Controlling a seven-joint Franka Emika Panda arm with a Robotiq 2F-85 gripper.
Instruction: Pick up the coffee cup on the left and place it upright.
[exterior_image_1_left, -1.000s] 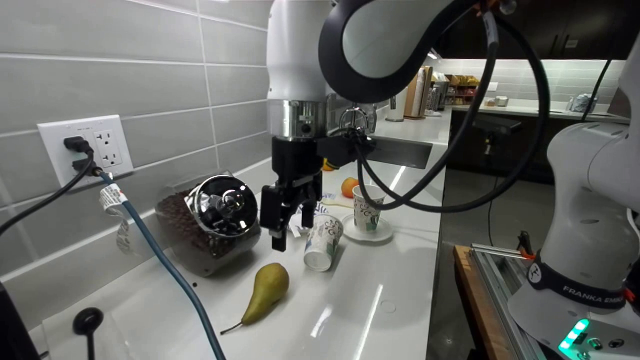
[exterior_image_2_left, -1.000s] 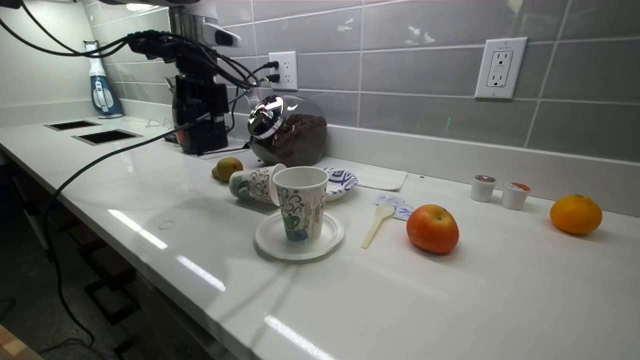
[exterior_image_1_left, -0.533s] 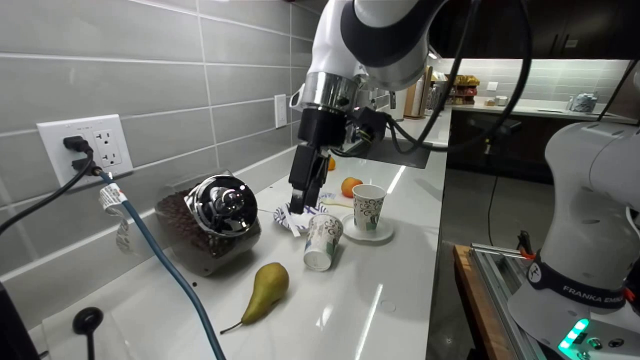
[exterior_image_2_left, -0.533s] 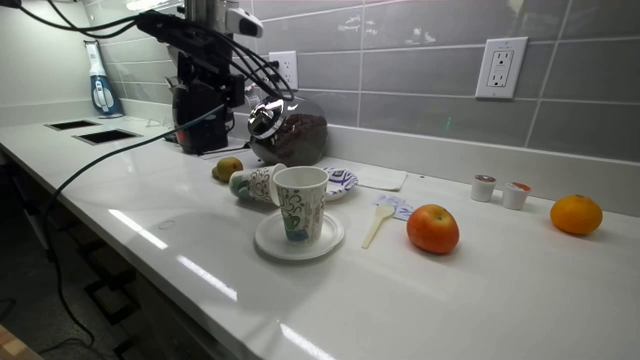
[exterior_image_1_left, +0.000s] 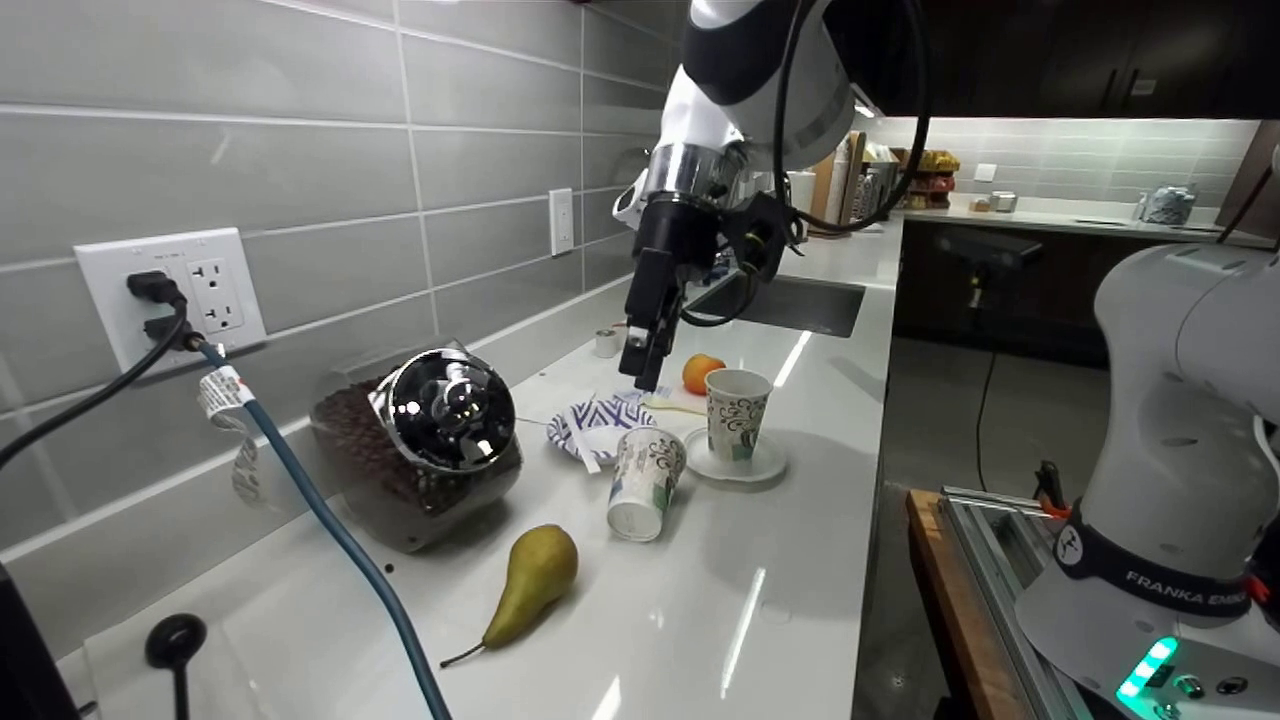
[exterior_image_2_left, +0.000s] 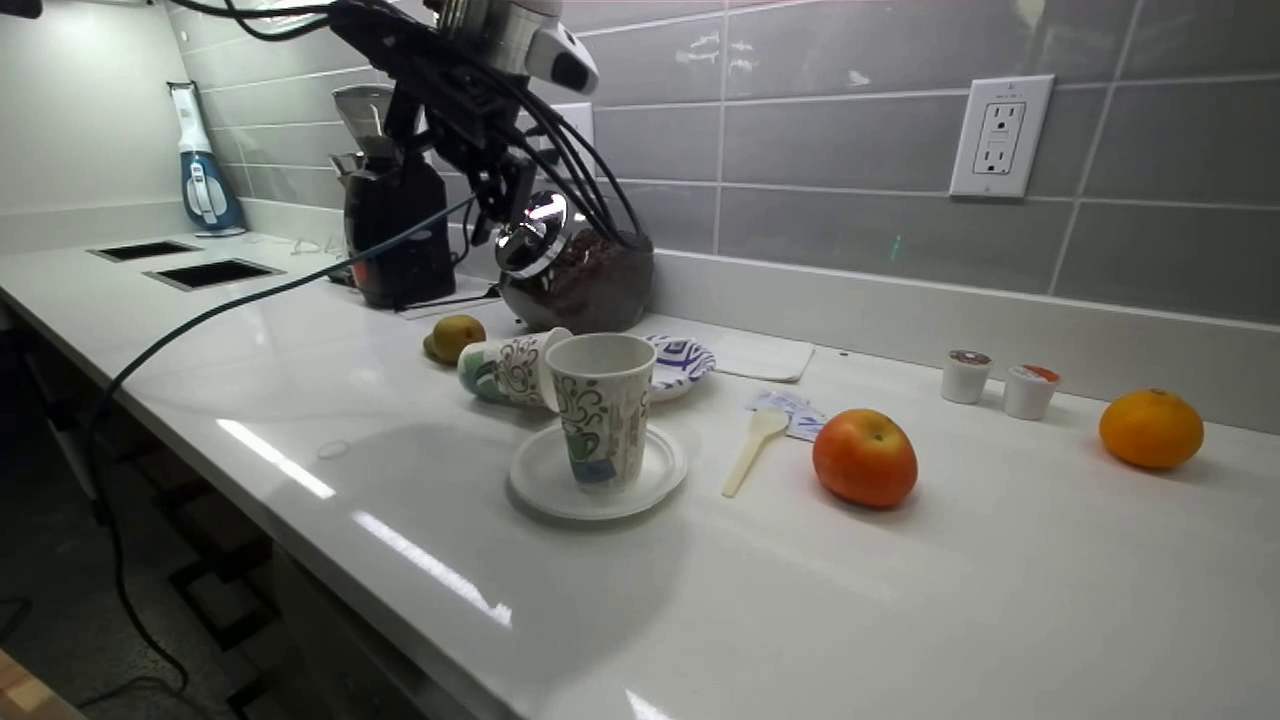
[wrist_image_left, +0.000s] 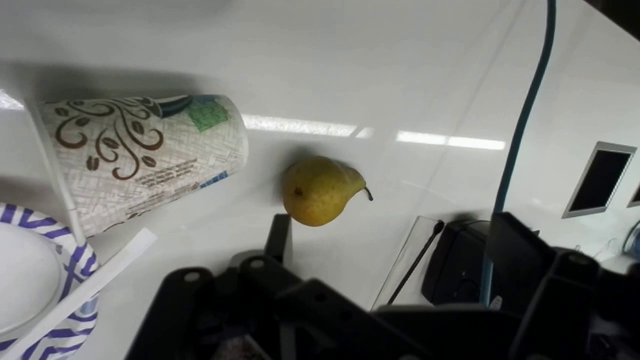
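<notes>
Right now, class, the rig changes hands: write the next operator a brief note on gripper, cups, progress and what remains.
Gripper: the black two-fingered gripper is open and empty, above the glossy white counter.
Cups: the job's scroll-patterned white paper cup lies on its side, between the yellow-green pear and the matching upright cup.
Done: no pick yet.
Left: grip the fallen cup, lift it, stand it upright.

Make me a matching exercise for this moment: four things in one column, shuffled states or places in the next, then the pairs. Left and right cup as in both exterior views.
Things
1. left cup
2. right cup
3. hand
4. spoon

States or places
A. open, holding nothing
B. flat beside the apple
C. upright on a white plate
D. lying on its side

Pairs: 1-D; 2-C; 3-A; 4-B
</notes>
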